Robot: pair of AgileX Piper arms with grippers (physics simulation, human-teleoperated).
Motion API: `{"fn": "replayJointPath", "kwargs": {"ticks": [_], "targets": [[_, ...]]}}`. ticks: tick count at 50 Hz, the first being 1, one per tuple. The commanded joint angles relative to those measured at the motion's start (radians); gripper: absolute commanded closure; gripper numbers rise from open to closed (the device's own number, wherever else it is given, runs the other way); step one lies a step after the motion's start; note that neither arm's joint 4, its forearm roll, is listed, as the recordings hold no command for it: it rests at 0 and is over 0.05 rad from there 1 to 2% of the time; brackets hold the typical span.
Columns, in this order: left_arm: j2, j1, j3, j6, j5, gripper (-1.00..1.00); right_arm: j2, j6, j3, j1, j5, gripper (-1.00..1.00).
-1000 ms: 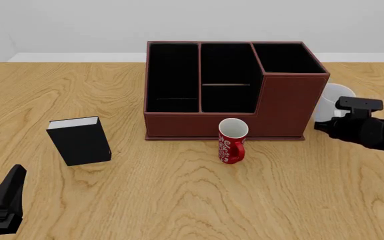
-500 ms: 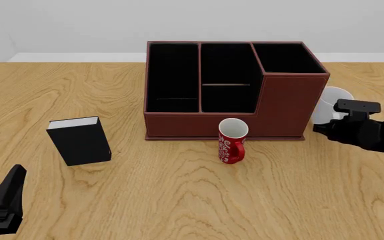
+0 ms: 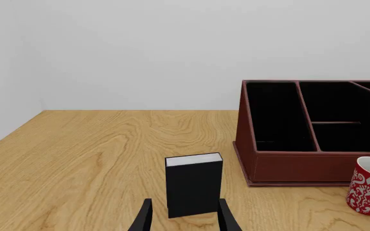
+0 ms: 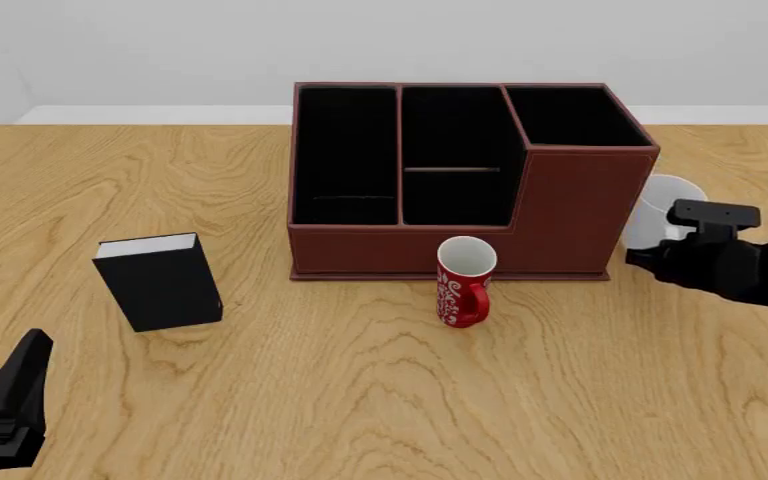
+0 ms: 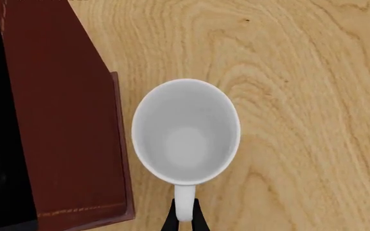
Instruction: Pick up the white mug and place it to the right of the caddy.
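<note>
The white mug stands upright just right of the caddy, close to its taller section. In the right wrist view the mug shows its empty inside, with the caddy wall beside it. My right gripper is shut on the mug's loop handle, its fingertips pinching it from both sides. I cannot tell whether the mug rests on the table. My left gripper is open and empty at the near left edge, far from the mug.
A red mug with white swirls stands in front of the caddy. A small black book stands upright left of it, straight ahead of my left gripper. The wooden table runs to a white wall.
My right gripper and the white mug have moved slightly down and left, toward the caddy. The left arm has not moved.
</note>
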Motion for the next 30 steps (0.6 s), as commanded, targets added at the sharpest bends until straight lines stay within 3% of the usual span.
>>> {"fn": "replayJointPath", "kwargs": {"ticks": [1,15,16,30], "targets": [[0.0,0.0,0.0,0.0,0.0,-1.0,0.02,0.013,-0.008,-0.002,-0.009,1.0],[0.0,0.0,0.0,0.0,0.0,-1.0,0.03,0.007,-0.012,-0.012,-0.008,1.0],[0.0,0.0,0.0,0.0,0.0,-1.0,0.031,0.002,-0.014,-0.016,-0.007,-1.0],[0.0,0.0,0.0,0.0,0.0,-1.0,0.027,0.002,-0.014,-0.015,-0.005,-1.0]]}}
